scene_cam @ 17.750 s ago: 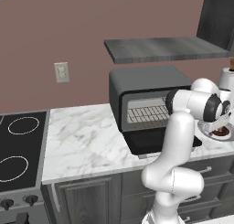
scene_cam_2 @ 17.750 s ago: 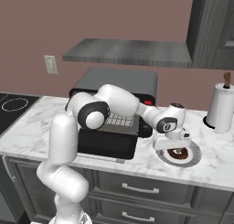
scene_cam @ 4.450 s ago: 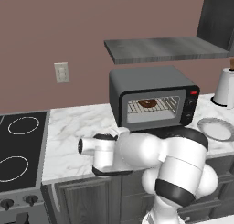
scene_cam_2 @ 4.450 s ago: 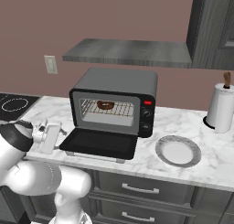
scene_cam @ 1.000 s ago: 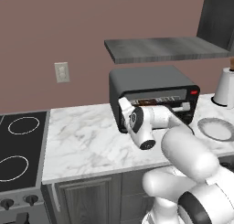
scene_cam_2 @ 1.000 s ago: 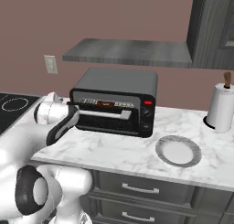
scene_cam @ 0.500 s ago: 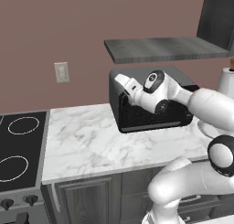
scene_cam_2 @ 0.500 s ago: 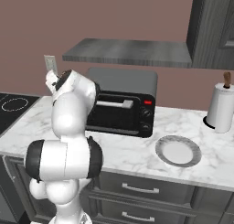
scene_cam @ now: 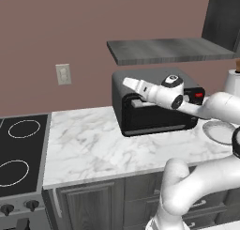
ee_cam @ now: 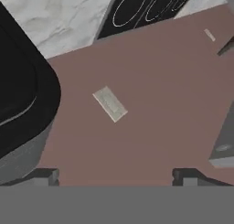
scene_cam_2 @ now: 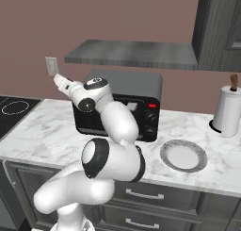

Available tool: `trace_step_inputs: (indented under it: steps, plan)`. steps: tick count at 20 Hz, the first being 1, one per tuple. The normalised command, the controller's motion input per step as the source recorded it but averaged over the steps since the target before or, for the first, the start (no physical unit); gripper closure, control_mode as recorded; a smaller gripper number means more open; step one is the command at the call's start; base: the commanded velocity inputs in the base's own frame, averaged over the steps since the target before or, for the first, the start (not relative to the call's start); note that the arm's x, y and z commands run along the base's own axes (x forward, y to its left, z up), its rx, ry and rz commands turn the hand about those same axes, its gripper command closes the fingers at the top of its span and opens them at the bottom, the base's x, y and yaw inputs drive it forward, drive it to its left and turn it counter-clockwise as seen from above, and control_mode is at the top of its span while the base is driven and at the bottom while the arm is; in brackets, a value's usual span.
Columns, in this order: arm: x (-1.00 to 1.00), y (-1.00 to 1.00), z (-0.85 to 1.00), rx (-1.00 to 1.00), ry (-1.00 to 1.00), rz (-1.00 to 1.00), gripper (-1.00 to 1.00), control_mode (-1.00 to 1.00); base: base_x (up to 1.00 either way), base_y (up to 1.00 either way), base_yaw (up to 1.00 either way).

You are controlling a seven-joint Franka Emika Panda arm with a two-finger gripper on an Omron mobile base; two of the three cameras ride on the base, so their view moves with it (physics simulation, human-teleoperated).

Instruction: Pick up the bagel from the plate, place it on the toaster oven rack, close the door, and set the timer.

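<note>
The dark toaster oven (scene_cam: 154,116) (scene_cam_2: 123,91) stands on the marble counter with its door (scene_cam: 157,122) shut. The bagel and the rack are hidden behind it. My gripper (scene_cam: 127,81) (scene_cam_2: 57,78) hovers at the oven's upper left corner, off the door and pointing at the wall. In the hand view its fingertips (ee_cam: 46,175) stand wide apart, so the gripper (ee_cam: 116,175) is open and holds nothing. The oven's rounded corner (ee_cam: 23,95) fills that view's left side. The pale plate (scene_cam: 220,131) (scene_cam_2: 183,155) lies bare, right of the oven. The control strip with its red light (scene_cam_2: 151,105) is on the oven's right end.
A paper towel roll (scene_cam_2: 227,112) stands at the back right. A cooktop (scene_cam: 18,154) lies left of the counter. A wall outlet (ee_cam: 109,103) (scene_cam: 62,74) is on the brown wall. A grey shelf (scene_cam_2: 134,53) hangs above the oven.
The gripper is still at the oven's upper left corner, and the jaws have opened. The door now stands fully shut.
</note>
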Motion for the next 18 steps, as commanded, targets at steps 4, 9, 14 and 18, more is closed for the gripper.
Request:
trace_step_inputs:
  steps: [4, 9, 14, 18]
  plan:
    - [-0.92, 0.04, 1.00, -0.22, -0.17, 0.00, -1.00, -1.00, 0.00, 0.00, 0.00]
    - [-0.78, 0.16, 1.00, -0.26, -0.20, 0.00, -1.00, -1.00, 0.00, 0.00, 0.00]
    - [-0.73, 0.11, 1.00, -0.36, -0.25, 0.00, -1.00, -1.00, 0.00, 0.00, 0.00]
    - [-0.74, 0.00, 0.77, -0.42, -0.13, -0.08, -1.00, -1.00, 0.00, 0.00, 0.00]
